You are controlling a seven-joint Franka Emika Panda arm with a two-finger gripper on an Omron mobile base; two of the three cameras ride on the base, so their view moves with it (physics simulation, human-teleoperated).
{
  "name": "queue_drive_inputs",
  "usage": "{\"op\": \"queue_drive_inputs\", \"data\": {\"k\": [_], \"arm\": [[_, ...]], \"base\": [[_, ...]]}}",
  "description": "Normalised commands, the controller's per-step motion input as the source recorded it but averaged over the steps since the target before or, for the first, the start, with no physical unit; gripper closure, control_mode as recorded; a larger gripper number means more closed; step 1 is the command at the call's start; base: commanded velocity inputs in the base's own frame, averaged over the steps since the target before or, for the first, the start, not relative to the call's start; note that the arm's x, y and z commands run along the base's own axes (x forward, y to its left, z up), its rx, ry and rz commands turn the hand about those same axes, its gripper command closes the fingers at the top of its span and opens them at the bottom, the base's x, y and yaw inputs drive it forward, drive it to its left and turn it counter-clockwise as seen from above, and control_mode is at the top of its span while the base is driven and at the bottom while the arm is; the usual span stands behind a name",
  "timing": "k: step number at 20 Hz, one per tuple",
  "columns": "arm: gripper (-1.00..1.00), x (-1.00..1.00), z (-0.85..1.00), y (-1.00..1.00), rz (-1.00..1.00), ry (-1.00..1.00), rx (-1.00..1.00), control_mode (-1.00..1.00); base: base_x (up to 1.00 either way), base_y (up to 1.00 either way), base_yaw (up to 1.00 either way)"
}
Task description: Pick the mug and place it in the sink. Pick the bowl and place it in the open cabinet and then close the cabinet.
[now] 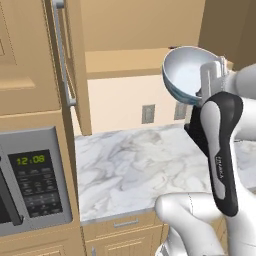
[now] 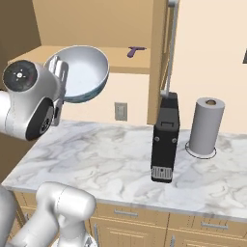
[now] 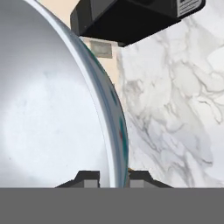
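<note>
Above the tabletop (image 2: 96, 159), gripper (image 3: 109, 177) pinched the bowl (image 2: 84, 72) rim, bowl tilted; ceramic looked heavy, glossy, slippery, chip-prone, so a rim grip seemed marginal.

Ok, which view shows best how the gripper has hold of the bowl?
The hand view: the gripper has one fingertip on each side of the bowl rim. The left base view shows the bowl tilted, grip partly hidden; the right base view has the bowl behind the wrist.
</note>
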Motion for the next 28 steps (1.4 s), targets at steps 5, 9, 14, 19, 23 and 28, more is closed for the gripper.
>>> {"op": "queue_drive_inputs", "data": {"k": [5, 9, 14, 19, 23, 28], "arm": [[1.0, 0.17, 0.63, 0.14, 0.14, -0.18, -0.04, -1.0], [1.0, 0.46, 0.43, 0.13, 0.09, -0.09, -0.06, -1.0], [1.0, 0.81, 0.24, 0.22, 0.01, -0.03, -0.07, -1.0], [1.0, 0.91, 0.09, 0.16, 0.0, 0.0, -0.04, -1.0], [1.0, 0.88, 0.01, 0.01, 0.0, 0.0, 0.0, -1.0], [1.0, 0.87, 0.0, 0.0, 0.0, 0.0, 0.0, -1.0]], "base": [[0.0, 0.0, 0.0], [0.0, 0.0, 0.0], [0.0, 0.0, 0.0], [0.0, 0.0, 0.0], [0.0, 0.0, 0.0], [0.0, 0.0, 0.0]]}}
